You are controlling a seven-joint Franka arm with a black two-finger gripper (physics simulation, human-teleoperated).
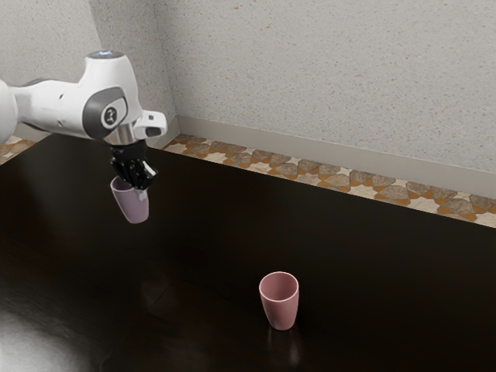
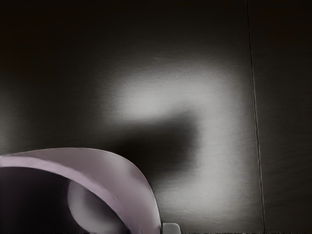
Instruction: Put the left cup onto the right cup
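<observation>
Gripper clamped on rim of lavender cup, cup held in air above dark surface, slightly tilted, toward exterior view's left. Pink cup upright on surface, well apart, toward exterior view's right and nearer camera. Wrist view: lavender rim just under hand, glossy surface below

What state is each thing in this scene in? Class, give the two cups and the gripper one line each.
lilac cup: held in the air above the table, slightly tilted, mouth up.
pink cup: standing upright on the table, empty, nothing on it.
gripper: shut on the lilac cup at its rim.
</observation>
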